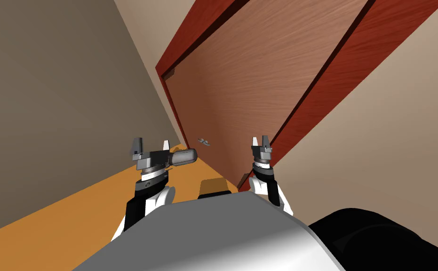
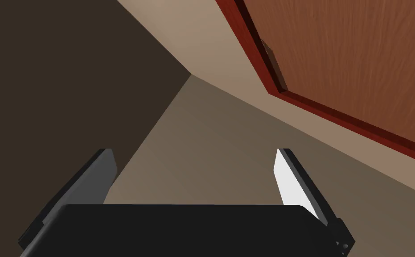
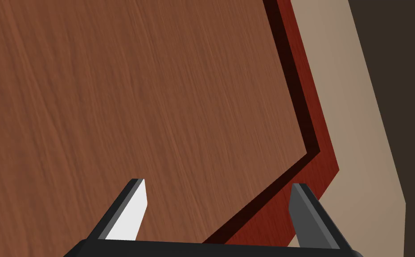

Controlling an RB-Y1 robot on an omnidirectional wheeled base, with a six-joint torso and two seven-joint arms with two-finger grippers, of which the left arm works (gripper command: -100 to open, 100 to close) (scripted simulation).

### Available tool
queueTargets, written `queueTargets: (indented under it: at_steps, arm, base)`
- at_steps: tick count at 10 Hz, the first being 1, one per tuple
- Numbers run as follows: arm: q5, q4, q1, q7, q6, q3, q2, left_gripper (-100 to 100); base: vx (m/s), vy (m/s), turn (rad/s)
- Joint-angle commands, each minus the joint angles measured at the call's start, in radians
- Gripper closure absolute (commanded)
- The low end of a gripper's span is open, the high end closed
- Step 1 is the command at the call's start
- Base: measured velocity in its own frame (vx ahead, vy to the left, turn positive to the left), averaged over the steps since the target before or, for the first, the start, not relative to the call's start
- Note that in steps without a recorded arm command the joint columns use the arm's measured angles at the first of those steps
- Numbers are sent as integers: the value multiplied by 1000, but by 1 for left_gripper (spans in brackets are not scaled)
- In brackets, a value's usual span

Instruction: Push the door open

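Observation:
A brown wood-grain door (image 1: 260, 80) sits in a dark red frame (image 1: 349, 61), right in front of me. Low on the door's left side is a small grey lever handle (image 1: 204, 141). My right gripper (image 1: 260, 141) is open, raised close before the door's lower right part, near the frame. The right wrist view has the door panel (image 3: 135, 98) and the red frame (image 3: 322, 156) just beyond the open fingers (image 3: 130, 214). My left gripper (image 1: 150, 147) is open, held left of the door near the beige wall. Its wrist view shows the door's corner (image 2: 358, 58).
A beige wall (image 1: 48, 117) runs along my left, and another beige wall (image 1: 392, 141) lies right of the frame. The floor (image 1: 72, 211) is orange-brown. A black area (image 1: 392, 240) sits at the lower right.

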Motion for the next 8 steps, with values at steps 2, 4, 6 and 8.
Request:
queueTargets:
  at_steps: [2,4,6,8]
  arm:
    - [-1,56,-16,-2,-7,-6,12,-100]
    - [-2,89,-26,-3,-12,-9,19,-100]
    - [-3,133,-39,-5,-18,-14,27,-100]
    - [-5,182,-53,-7,-24,-19,34,-100]
  base:
    - [-27,144,-100]
    - [-17,132,-53]
    - [0,95,-63]
    - [27,89,-89]
